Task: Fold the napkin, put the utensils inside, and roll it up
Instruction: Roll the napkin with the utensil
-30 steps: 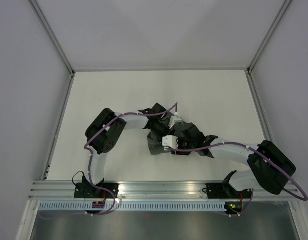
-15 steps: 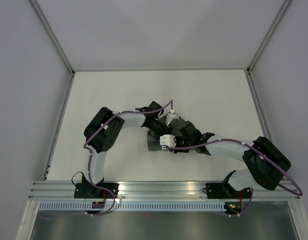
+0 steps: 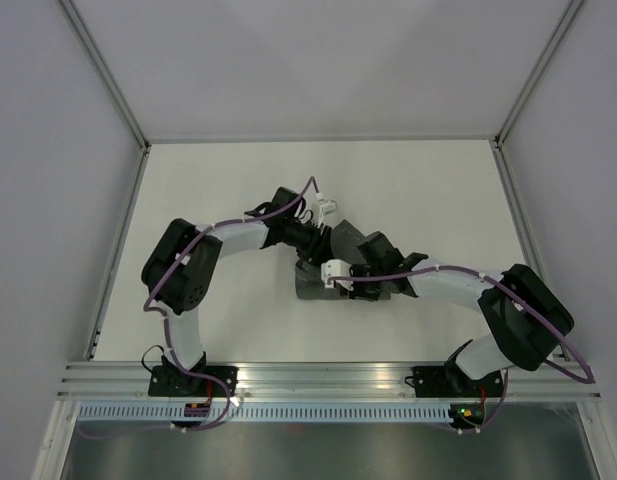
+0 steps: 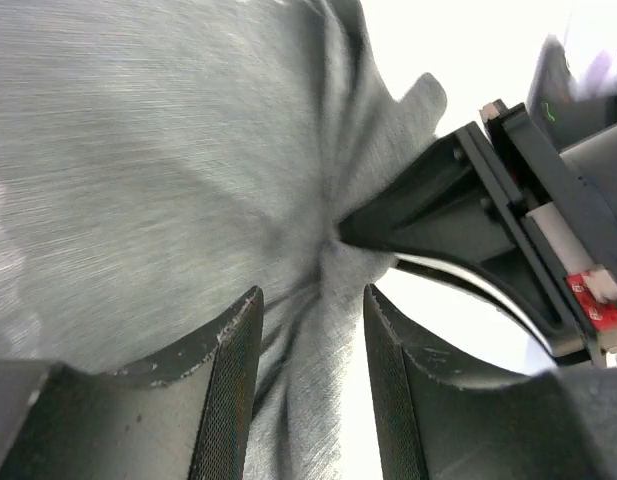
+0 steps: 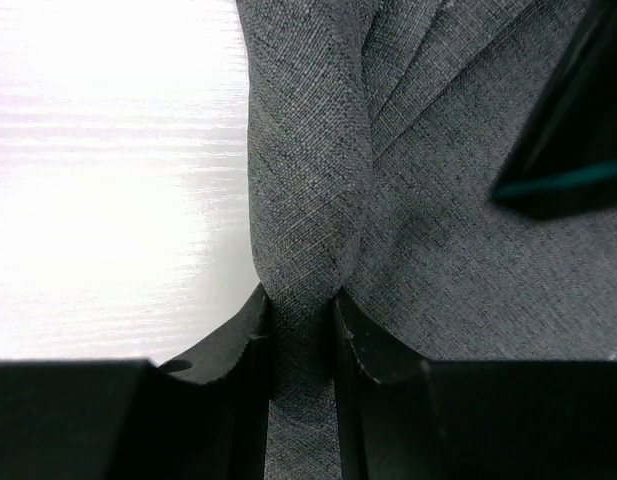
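The dark grey napkin (image 3: 310,288) lies bunched at the table's middle, mostly under both grippers. My right gripper (image 3: 328,270) is shut on a thick rolled fold of the napkin (image 5: 308,200), which fills the gap between its jaws (image 5: 301,300). My left gripper (image 3: 320,252) is open, its jaws (image 4: 313,310) standing either side of a creased ridge of the napkin (image 4: 138,180) without clamping it. The right gripper's fingers (image 4: 458,210) pinch the cloth just ahead of the left jaws. No utensil shows in any view.
The white table (image 3: 218,180) is walled by grey panels with metal rails (image 3: 118,250) at left, right and back. Both arms cross over the table's middle, their purple cables (image 3: 458,272) looping above them.
The left arm has stretched out and shifted up and left, its gripper pulling back along the cloth. The right gripper has barely moved, with the napkin fold held in it.
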`<action>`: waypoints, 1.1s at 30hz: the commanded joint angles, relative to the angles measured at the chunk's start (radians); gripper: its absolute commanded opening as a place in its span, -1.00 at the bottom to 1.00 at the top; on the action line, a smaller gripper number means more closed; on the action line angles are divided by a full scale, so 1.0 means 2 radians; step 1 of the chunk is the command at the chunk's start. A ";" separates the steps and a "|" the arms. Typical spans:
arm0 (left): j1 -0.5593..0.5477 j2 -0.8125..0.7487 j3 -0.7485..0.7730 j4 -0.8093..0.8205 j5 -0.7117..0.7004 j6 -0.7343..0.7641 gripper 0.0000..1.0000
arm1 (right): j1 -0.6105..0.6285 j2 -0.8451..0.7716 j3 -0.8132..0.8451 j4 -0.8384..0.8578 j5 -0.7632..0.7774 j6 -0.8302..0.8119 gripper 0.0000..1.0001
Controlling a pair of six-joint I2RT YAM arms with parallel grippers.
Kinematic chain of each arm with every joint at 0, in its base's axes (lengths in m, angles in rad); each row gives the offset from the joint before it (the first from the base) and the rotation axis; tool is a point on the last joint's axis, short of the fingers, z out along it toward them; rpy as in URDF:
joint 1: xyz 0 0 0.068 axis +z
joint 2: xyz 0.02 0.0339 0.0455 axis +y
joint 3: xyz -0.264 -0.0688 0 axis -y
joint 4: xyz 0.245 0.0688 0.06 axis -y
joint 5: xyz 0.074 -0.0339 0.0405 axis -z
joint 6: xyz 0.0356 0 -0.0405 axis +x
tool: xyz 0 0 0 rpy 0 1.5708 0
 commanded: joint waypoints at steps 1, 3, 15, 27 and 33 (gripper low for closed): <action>0.024 -0.078 -0.056 0.117 -0.091 -0.094 -0.01 | -0.028 0.031 0.017 -0.095 -0.044 -0.002 -0.82; 0.035 -0.124 -0.084 0.174 -0.177 -0.114 -0.01 | -0.050 0.050 0.038 -0.113 -0.072 -0.011 -0.82; 0.005 -0.263 -0.240 0.350 -0.414 -0.051 0.11 | -0.152 0.223 0.211 -0.360 -0.212 -0.105 -0.82; -0.105 -0.294 -0.313 0.425 -0.422 0.230 0.38 | -0.184 0.332 0.308 -0.445 -0.224 -0.121 -0.81; -0.180 -0.261 -0.289 0.379 -0.418 0.326 0.39 | -0.187 0.346 0.320 -0.448 -0.222 -0.115 -0.81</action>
